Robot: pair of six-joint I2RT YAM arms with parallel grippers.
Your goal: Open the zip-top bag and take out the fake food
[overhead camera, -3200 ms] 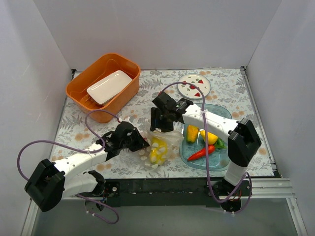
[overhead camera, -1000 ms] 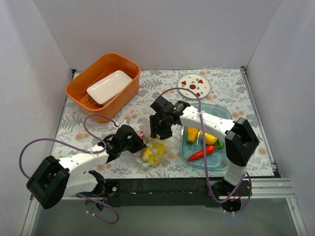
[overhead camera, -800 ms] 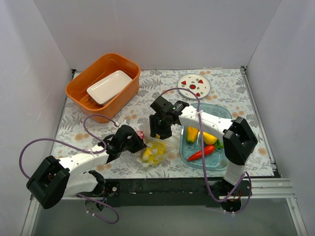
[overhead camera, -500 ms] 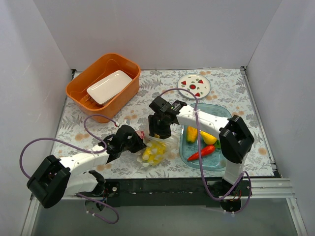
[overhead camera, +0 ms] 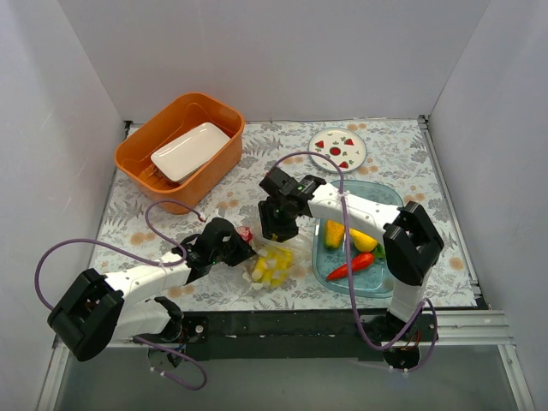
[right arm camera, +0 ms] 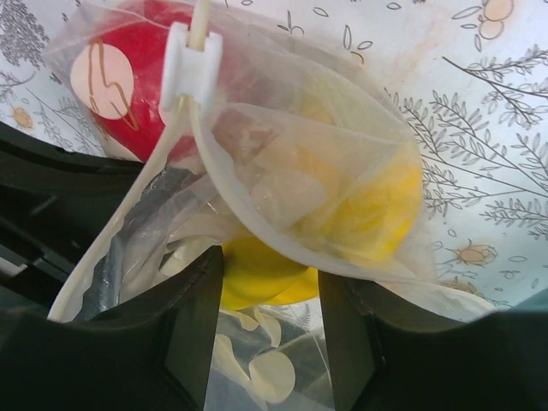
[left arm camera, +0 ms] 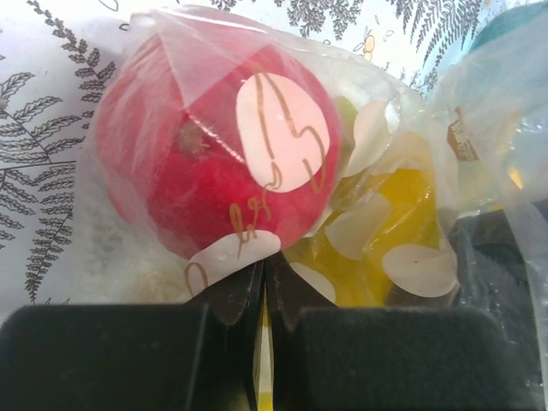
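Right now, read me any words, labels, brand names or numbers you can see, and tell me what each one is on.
No text here can be read.
zip-top bag: brown cursive-looking squiggles on its white dots, not legible as words.
small brown printed mark on the same bag: too blurred to read.
plate: printed strawberries only, no lettering visible.

The clear, white-dotted zip-top bag [overhead camera: 276, 257] lies crumpled on the surface, containing a red tomato [left arm camera: 193, 171] and yellow pieces [right arm camera: 372, 201].
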